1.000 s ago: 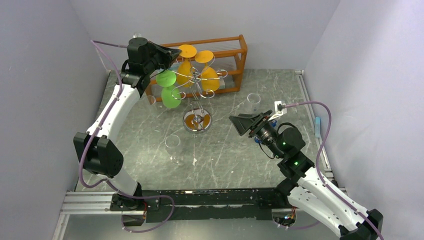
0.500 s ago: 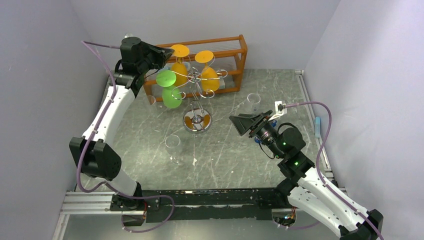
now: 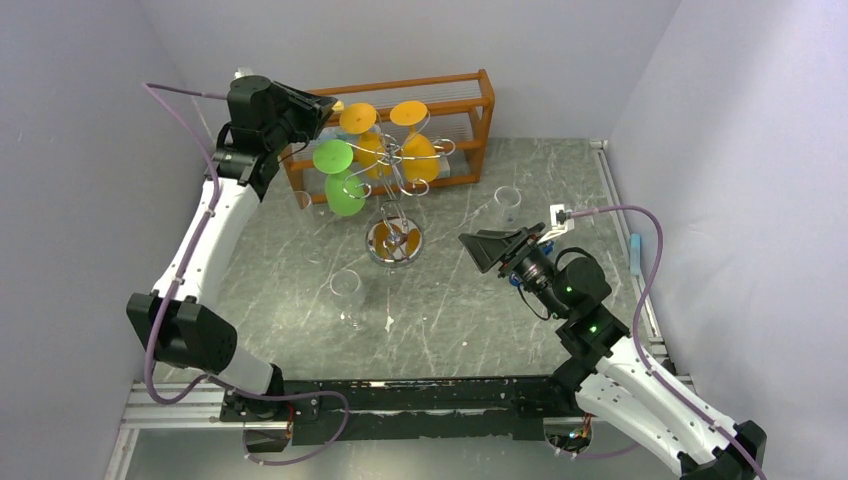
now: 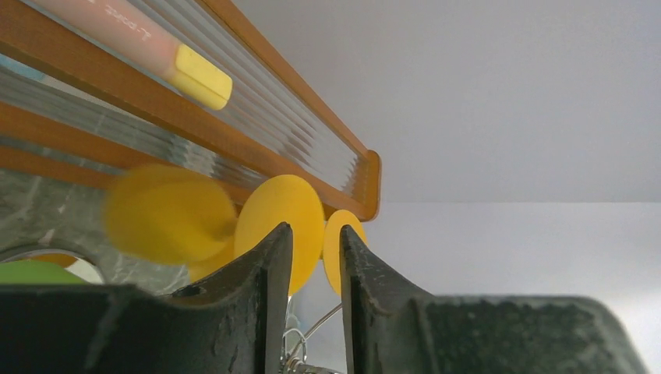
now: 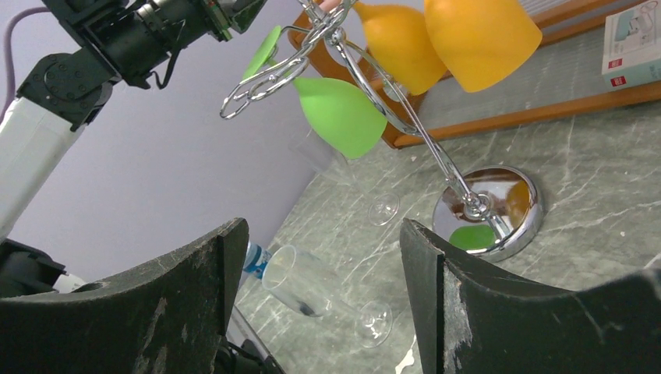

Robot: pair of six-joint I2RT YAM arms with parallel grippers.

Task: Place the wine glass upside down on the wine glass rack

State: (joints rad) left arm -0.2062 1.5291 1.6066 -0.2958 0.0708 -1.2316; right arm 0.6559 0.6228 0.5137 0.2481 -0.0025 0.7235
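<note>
The silver wire wine glass rack stands mid-table on its round shiny base. A green glass and two orange glasses hang upside down on it. One orange glass is blurred in the left wrist view. My left gripper is up beside the rack's top left. Its jaws stand a narrow gap apart with nothing between them. My right gripper is wide open and empty, right of the base.
The orange-brown wooden shelf stands behind the rack. Clear glasses stand on the table at front left, left and right. Grey walls close in on both sides.
My left gripper has drawn back to the left, away from the rack. The orange glass nearest it has shifted a little and swings. The right arm has not moved.
</note>
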